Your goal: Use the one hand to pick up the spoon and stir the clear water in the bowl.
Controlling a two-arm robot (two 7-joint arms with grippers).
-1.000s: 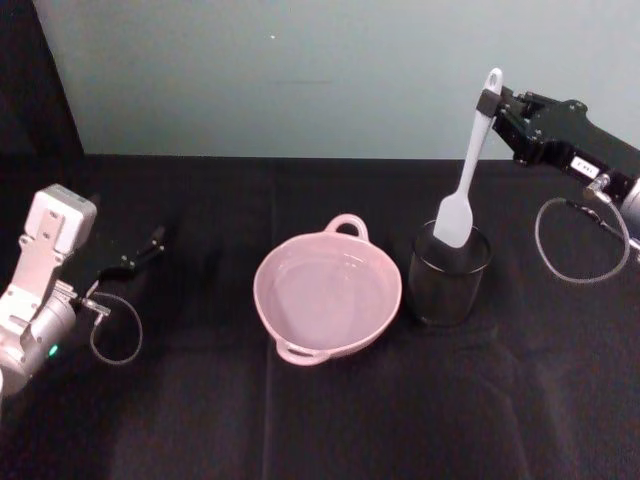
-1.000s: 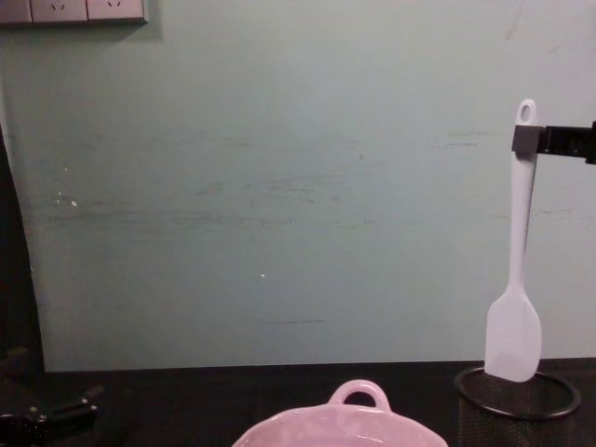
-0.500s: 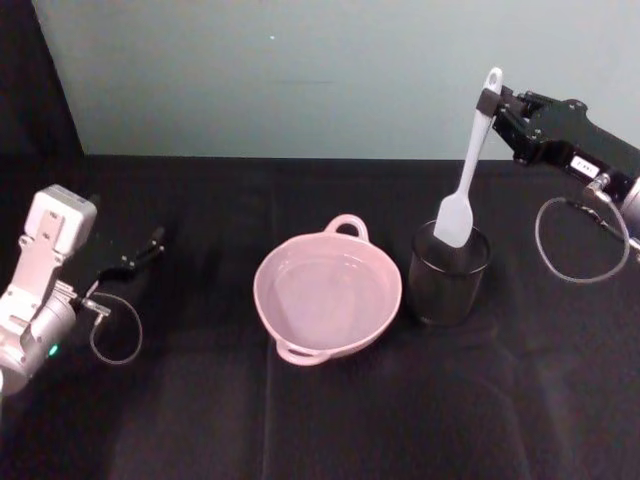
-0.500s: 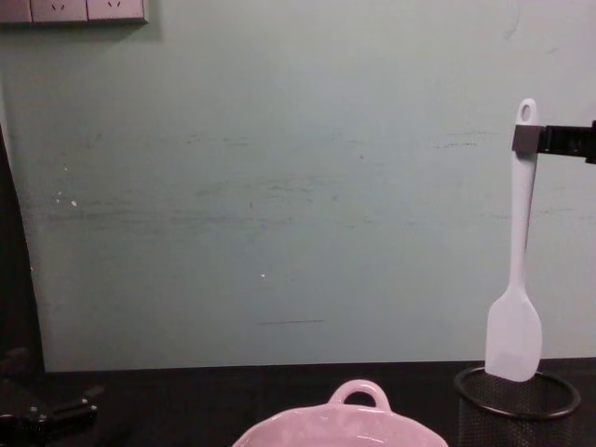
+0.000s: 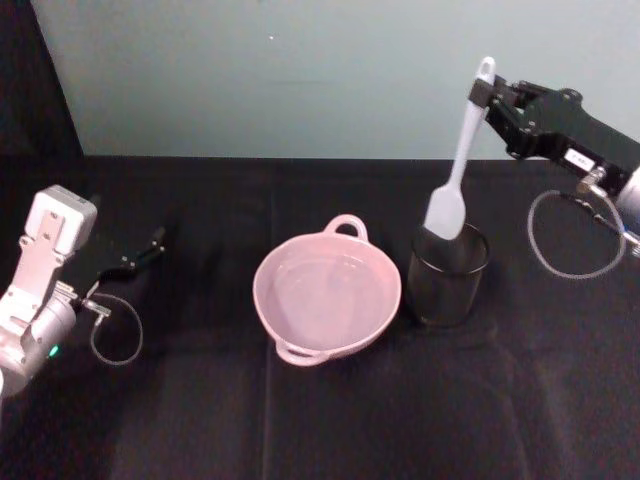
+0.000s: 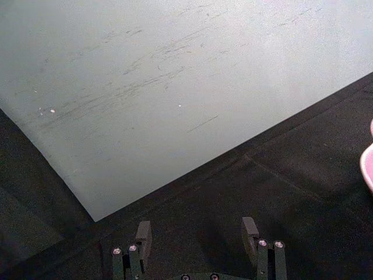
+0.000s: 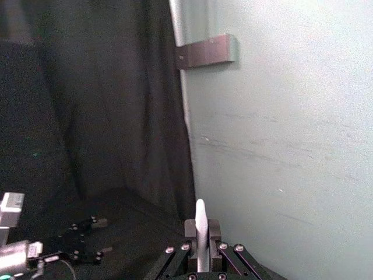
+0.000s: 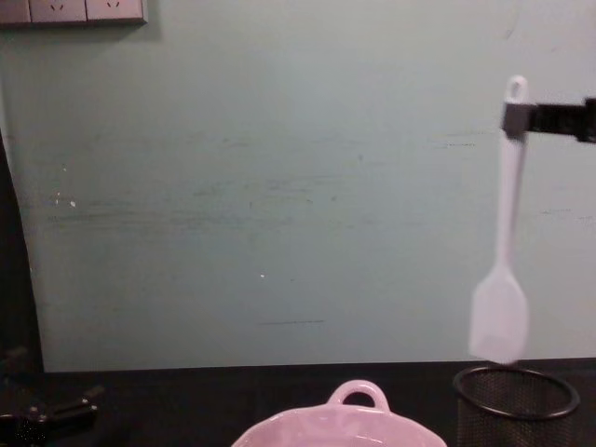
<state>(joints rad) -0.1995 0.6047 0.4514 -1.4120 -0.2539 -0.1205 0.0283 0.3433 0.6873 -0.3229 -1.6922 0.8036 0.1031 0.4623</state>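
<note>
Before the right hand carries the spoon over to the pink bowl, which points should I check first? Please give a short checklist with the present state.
1. The right hand is shut on the spoon, near the handle's end: ok.
2. The spoon's head is above the rim of the mesh cup, judged from the chest view: ok, with little margin.
3. The spoon hangs nearly upright: ok.
4. The bowl stands beside the cup, on its left, not touching it: ok.
5. Level of the water: cannot tell.
6. The left hand is open, parked far left of the bowl: ok.

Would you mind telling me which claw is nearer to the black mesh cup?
Right. The right claw holds the spoon above the mesh cup; the left claw sits beyond the bowl.
</note>
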